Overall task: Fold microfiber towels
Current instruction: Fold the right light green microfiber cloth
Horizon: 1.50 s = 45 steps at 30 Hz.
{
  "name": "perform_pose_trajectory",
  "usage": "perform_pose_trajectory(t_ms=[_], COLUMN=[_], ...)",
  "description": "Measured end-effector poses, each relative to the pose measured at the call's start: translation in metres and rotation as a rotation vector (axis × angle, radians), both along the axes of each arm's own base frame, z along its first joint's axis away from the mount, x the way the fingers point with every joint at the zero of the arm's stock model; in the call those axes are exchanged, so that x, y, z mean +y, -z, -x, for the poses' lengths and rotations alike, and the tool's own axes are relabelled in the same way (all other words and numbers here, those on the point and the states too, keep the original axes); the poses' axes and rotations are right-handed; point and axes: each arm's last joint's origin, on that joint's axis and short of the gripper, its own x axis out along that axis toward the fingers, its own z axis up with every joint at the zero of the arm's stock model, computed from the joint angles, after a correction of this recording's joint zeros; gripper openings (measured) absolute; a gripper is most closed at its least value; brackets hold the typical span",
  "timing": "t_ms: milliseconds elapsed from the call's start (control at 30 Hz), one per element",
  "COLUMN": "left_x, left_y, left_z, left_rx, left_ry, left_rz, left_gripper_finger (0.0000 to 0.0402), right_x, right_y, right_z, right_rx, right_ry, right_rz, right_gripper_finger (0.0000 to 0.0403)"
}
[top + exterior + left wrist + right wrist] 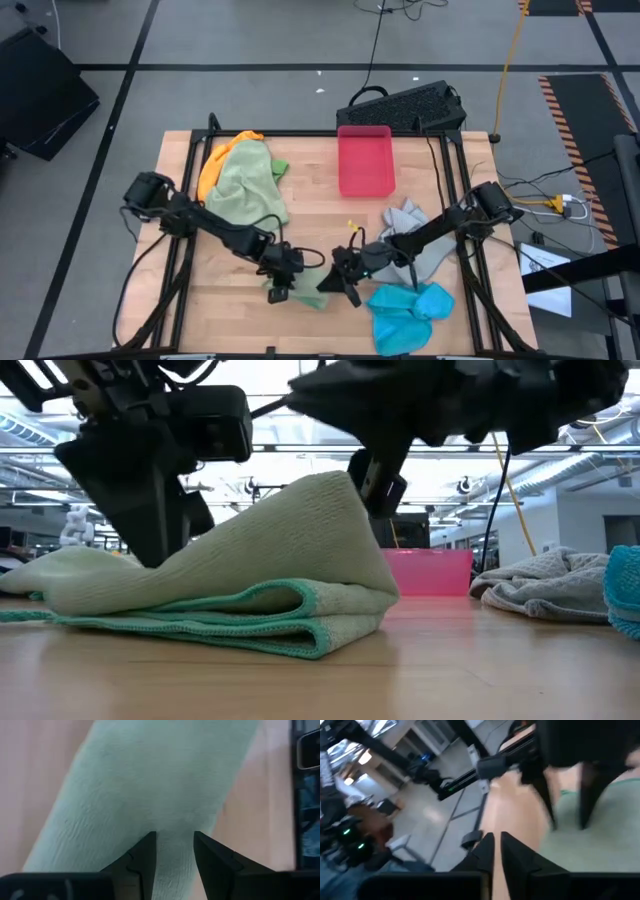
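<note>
A pale sage green towel (312,296) lies folded near the table's front edge, between my two grippers. In the low view its lower layers (250,625) rest flat on the wood and its top layer rises to a ridge (335,485). My left gripper (279,288) comes down on the towel's left part with its fingers part open. My right gripper (347,285) is shut and nearly level, right beside the raised ridge. In its own wrist view nothing shows between its fingers (495,842). My left gripper's two fingers stand apart over the towel's top cloth (175,827) and slant down onto it from the table's left. Whether one layer, several or none lies between them, I cannot tell. The cloth slopes up from the fingers to the ridge; the rest lies on the table. My right gripper stands against the ridge (350,495); I cannot tell whether it touches it.
A heap of orange and green towels (240,170) lies at the far left. A pink tray (365,160) sits at the far middle, a grey towel (415,240) at the right and a blue towel (405,310) at the near right. A black case lies beyond the table.
</note>
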Motion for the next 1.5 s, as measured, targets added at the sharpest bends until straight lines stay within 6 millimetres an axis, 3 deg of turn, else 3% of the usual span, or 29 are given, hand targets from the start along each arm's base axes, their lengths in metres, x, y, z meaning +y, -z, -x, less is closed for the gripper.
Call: perform_pose_trajectory(t_ms=[100, 433, 633, 867, 1133, 1267, 1333, 1500], left_x=[0.001, 0.015, 0.025, 0.043, 0.071, 0.077, 0.079, 0.081], left_y=[-0.004, -0.061, -0.060, -0.052, -0.058, -0.058, -0.058, -0.059], left_z=[0.000, 0.015, 0.021, 0.018, 0.016, 0.015, 0.014, 0.014], left_rx=[0.011, -0.138, -0.089, 0.001, 0.021, 0.008, -0.001, -0.004], left_ry=[0.017, -0.091, -0.142, -0.260, -0.341, -0.333, -0.332, -0.338], left_rz=[0.055, 0.064, -0.013, 0.000, 0.068, 0.064, 0.060, 0.061], left_gripper_finger=[0.0131, 0.0131, 0.0131, 0.0132, 0.0162, 0.0187, 0.0196, 0.0204], right_x=[0.001, 0.021, 0.030, 0.028, 0.023, 0.018, 0.016, 0.018], right_y=[0.008, 0.059, 0.074, 0.059, 0.006, -0.011, -0.009, 0.017], right_z=[-0.003, -0.028, -0.031, -0.028, -0.016, -0.012, -0.013, -0.021], right_rx=[0.002, 0.090, 0.097, 0.077, 0.105, 0.069, 0.062, 0.055], right_ry=[0.029, -0.007, -0.060, -0.092, -0.128, -0.041, -0.006, 0.016], right_rz=[0.009, -0.007, -0.006, 0.039, 0.231, 0.357, 0.395, 0.403], right_gripper_finger=[0.0004, 0.0001, 0.0001, 0.0000, 0.0000, 0.0000, 0.0000, 0.0000])
